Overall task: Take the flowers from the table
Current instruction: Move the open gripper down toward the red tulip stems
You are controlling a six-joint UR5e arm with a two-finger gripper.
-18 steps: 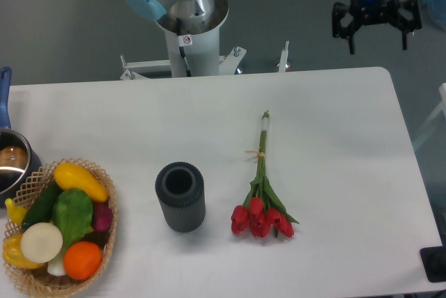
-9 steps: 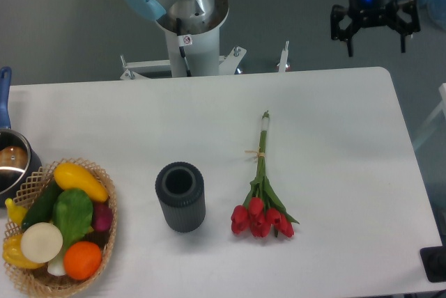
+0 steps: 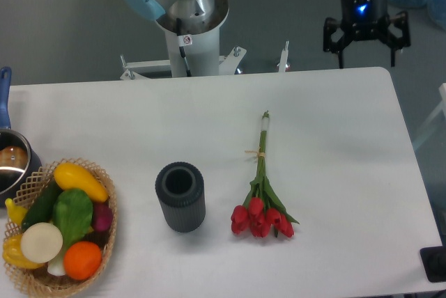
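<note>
Flowers lie well apart — from spread jaws.

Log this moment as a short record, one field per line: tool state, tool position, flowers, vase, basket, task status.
tool state: tool open, nothing between its fingers
tool position: above the far right edge of the table, apart from every object
flowers: lying flat on the table, red heads toward the near edge, stems pointing away
vase: upright, left of the flowers, not touching them
basket: at the near left corner, filled with vegetables
task status: flowers not yet grasped
</note>
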